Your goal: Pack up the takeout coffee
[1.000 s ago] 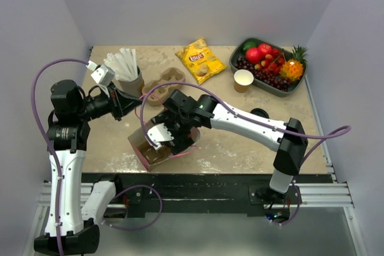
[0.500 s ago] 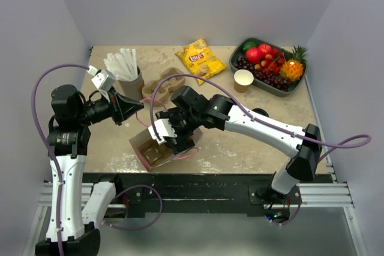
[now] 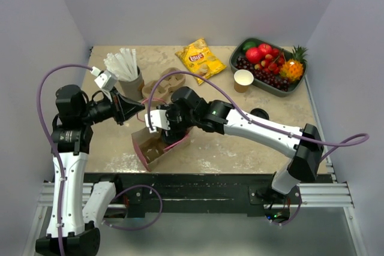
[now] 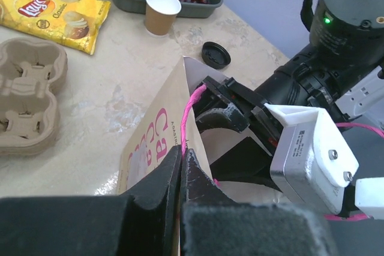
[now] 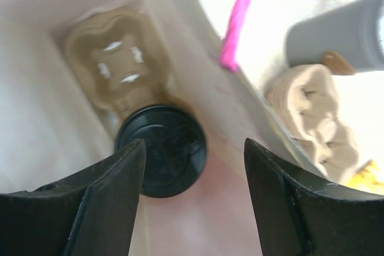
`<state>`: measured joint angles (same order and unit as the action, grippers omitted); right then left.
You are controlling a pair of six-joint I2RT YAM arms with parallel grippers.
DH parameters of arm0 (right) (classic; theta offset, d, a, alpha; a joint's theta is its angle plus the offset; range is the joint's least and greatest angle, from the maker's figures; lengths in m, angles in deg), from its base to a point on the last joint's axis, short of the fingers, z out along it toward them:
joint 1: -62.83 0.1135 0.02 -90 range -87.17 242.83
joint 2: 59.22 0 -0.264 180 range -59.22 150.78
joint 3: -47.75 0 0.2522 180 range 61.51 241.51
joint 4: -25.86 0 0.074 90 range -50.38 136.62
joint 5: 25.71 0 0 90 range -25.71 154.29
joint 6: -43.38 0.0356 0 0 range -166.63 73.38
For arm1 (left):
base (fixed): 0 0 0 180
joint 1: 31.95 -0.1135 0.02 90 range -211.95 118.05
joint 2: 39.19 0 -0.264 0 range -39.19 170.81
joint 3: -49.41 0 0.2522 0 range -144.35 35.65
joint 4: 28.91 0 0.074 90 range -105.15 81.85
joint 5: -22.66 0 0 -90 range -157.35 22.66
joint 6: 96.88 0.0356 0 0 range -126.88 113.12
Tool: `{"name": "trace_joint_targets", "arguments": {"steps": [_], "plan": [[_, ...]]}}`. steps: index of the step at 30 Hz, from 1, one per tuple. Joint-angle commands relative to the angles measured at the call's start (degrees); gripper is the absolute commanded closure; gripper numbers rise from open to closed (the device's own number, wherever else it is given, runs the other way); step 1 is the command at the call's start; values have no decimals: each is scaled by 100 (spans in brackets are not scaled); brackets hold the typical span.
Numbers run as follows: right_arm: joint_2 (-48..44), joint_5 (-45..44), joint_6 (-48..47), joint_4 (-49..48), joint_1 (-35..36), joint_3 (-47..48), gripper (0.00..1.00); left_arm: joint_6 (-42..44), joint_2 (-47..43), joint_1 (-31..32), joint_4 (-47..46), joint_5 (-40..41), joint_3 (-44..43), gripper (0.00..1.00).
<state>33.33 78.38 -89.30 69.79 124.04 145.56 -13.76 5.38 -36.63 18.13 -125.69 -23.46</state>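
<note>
Your right claw [image 5: 193, 147] hangs in the mouth of the tan paper bag with pink lettering [image 4: 150, 139], its two dark fingers [image 5: 99, 202] spread well apart and gripping nothing. Between them, deeper in the bag, sits the takeout coffee [image 5: 165, 163]. From the wrist view you see only its round black plastic lid, face-on. So the cup stands with its long axis running down the depth of the bag, lid pointing back out at the opening and at your claw. The cup's body is hidden under the lid. The finger at 9 o'clock overlaps the lid's rim in that view, while the one at 3 o'clock stands clear of it. At 11 o'clock of the lid, on the bag's floor, lies a moulded tan pulp cup holder [image 5: 117, 67] with an empty well. Your left claw [image 4: 182, 160] is pinched tight on the pink cord handle, clear of the bag's upper edge, and it holds that side up. Seen from above, the bag sits at about 7 o'clock on the beige stone-look table [image 3: 228, 148]. A second pulp cup carrier [image 3: 171, 82] lies at 12 o'clock of the bag and a yellow chip packet [image 3: 200, 59] at 1 o'clock. A lidless tan paper cup [image 3: 243, 80] and a loose black lid [image 3: 260, 113] lie out toward 2 and 3 o'clock.
</note>
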Motion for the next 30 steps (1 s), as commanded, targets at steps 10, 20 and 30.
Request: {"name": "trace_joint_targets", "arguments": {"steps": [10,20,30], "plan": [[456,-670,-320,-644,-13,164,30,-648,411,38,-1148,254,66,100],[-412,-161,74,-697,-320,559,27,-280,464,38,-1095,19,-82,100],[-1011,-933,856,-433,-320,806,25,-148,183,354,-920,-863,162,100]]}}
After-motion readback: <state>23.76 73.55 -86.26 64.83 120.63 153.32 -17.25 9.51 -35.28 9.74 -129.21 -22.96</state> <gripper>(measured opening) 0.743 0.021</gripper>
